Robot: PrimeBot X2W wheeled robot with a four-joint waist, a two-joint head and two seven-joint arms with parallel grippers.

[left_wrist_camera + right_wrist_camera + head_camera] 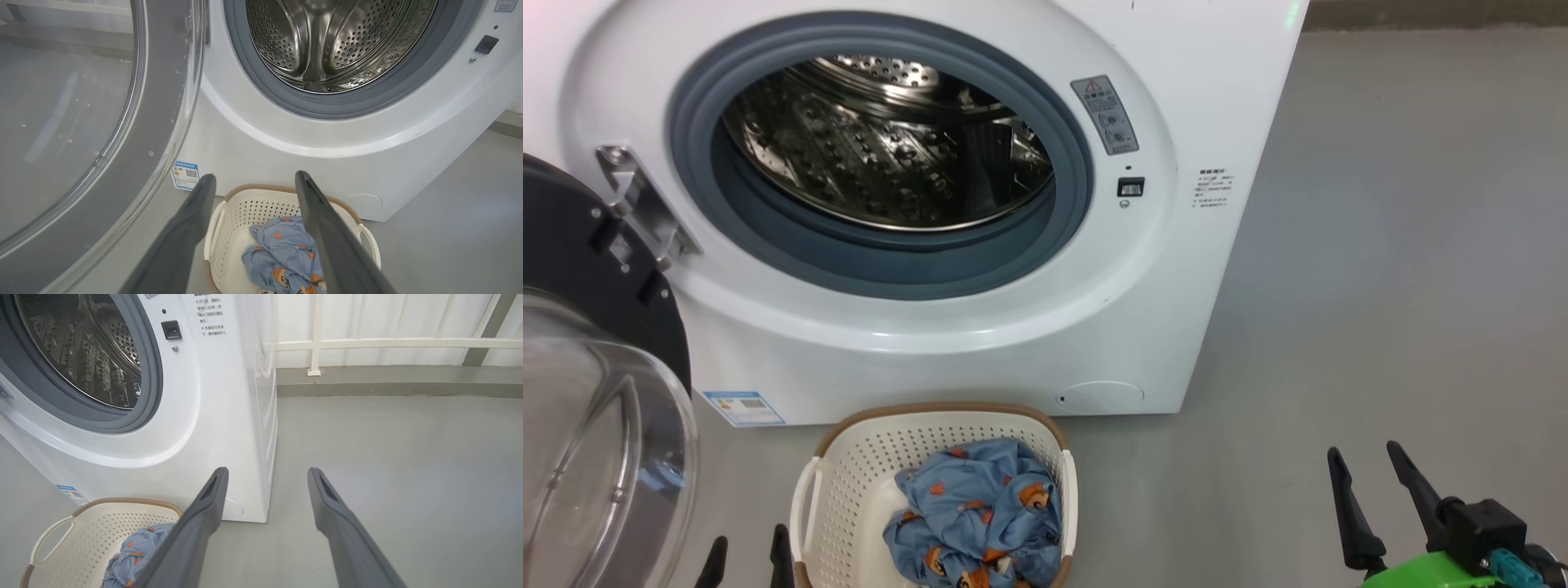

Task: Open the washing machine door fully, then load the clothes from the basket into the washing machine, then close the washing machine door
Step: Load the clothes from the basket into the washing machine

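The white washing machine (980, 343) stands with its steel drum (882, 139) exposed. Its door (596, 392) is swung out to the left, the clear glass bowl facing me. On the floor in front sits the cream basket (866, 474) holding the light blue clothes (980, 514). My left gripper (747, 551) is open at the bottom edge, just left of the basket. In the left wrist view the left gripper (255, 179) hangs above the basket (241, 216) and clothes (282, 253), beside the door (81, 122). My right gripper (1364, 461) is open over bare floor at the lower right.
Grey floor (1405, 286) stretches to the right of the machine. A white railing (388, 343) on a low kerb runs behind it. A blue energy sticker (743, 407) sits low on the machine's front, next to the door.
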